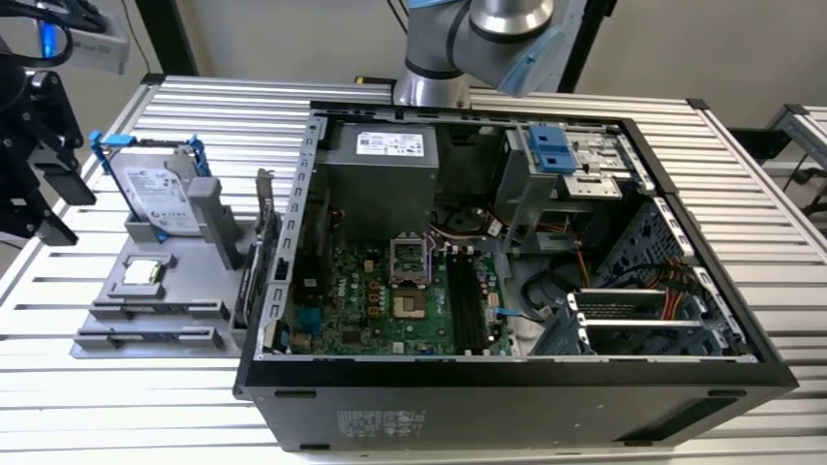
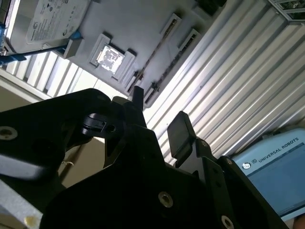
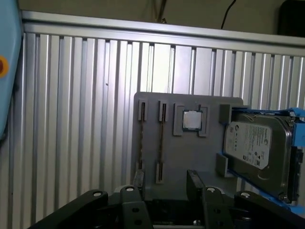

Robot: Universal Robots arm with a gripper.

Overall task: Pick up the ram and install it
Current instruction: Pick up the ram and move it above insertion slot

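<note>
The jaws stand wide open with nothing between them. In the first wrist view the two black fingers [image 3: 193,180] have a clear gap between them, through which the grey holder [image 3: 190,152] shows. They are in the air over the bench [image 1: 723,165] and touch neither the holder nor anything on it.

The ram [image 3: 161,143] stands on edge in the holder, held between small end clips. It shows as a thin dark line, so its chips cannot be made out. A second thin strip [image 3: 143,140] stands parallel just beside it in the neighbouring pair of clips. Both strips lie just ahead of the open jaws in the first wrist view, and both also show in the second wrist view.

On the same holder, a small square processor chip [image 3: 192,119] lies flat in a recess beside the ram. Past it, a silver hard drive [image 3: 255,145] in a blue bracket [image 3: 298,114] leans up on its edge.

In the exterior view the holder sits toward the bench edge on that view's left, just beside the open computer case [image 1: 517,387]. The case takes up the middle of the bench. Inside it lies the green motherboard [image 1: 375,291], and its long black slots [image 1: 462,295] look unfilled. The arm [image 1: 478,39] rises from the bench's far edge behind the case.
</note>
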